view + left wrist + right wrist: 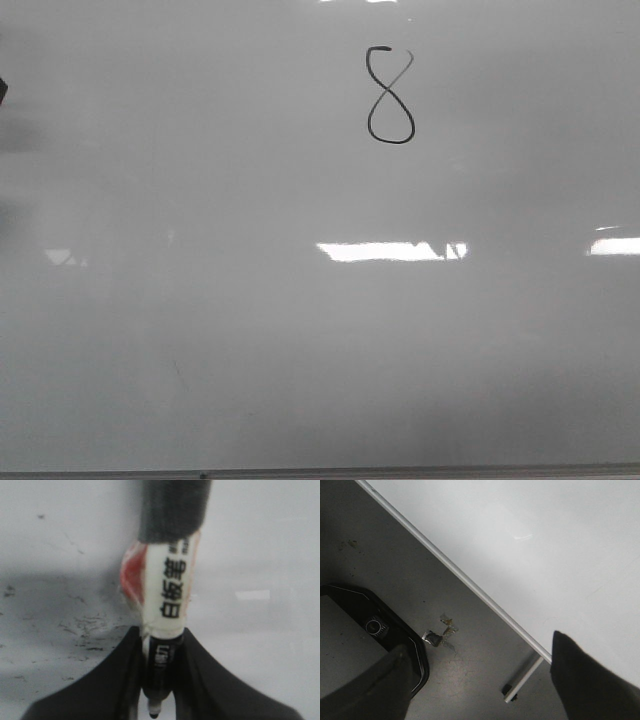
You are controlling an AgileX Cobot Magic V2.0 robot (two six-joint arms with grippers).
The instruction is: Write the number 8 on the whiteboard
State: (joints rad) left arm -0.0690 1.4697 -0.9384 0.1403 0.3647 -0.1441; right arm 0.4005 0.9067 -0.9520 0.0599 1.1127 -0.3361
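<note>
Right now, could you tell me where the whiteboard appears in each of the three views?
Front view: the whiteboard fills nearly the whole picture, the number 8 upper centre.
Left wrist view: pale backdrop behind the marker.
Right wrist view: upper right, floor beyond.
Shared landmark: its grey edge strip, front and right wrist only.

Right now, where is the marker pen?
In the left wrist view the marker pen stands clamped in the left gripper, over the whiteboard; the front view shows only the number 8.
</note>
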